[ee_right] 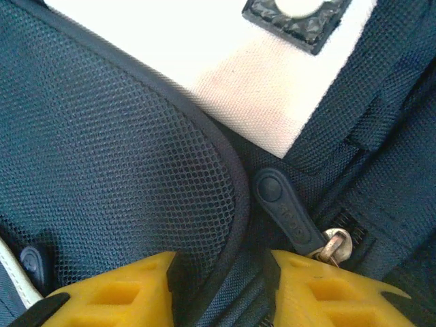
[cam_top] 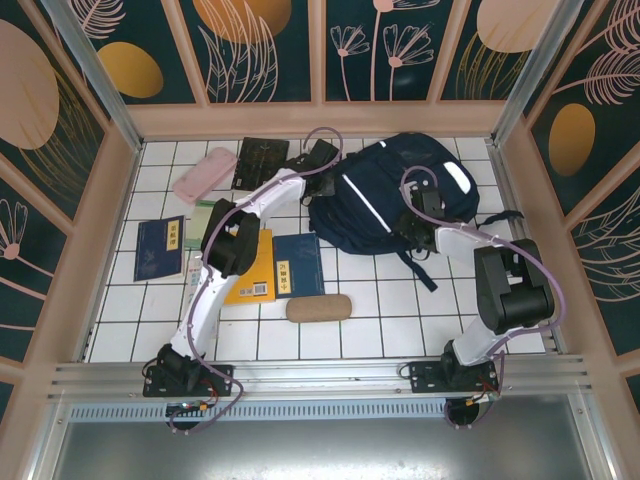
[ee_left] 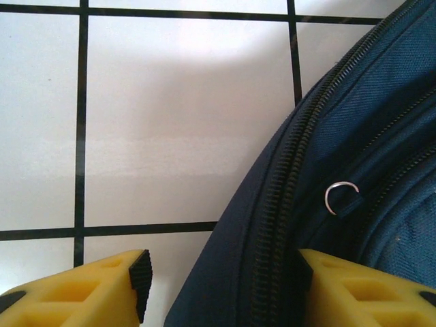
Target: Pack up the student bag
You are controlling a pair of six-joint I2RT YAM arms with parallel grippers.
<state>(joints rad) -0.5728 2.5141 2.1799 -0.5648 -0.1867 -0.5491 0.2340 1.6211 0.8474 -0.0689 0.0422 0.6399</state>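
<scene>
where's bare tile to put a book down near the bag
Bare tiles lie on the near side of the student bag, between the tan pouch and the right arm; another patch sits near-left, below the navy booklet. Crowded: middle left, around the yellow book and blue book.

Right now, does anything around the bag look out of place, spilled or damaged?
Nothing stands out. The student bag lies on the tiles without visible tears; the yellow book and brown pouch nearby lie flat, nothing spilled.
</scene>
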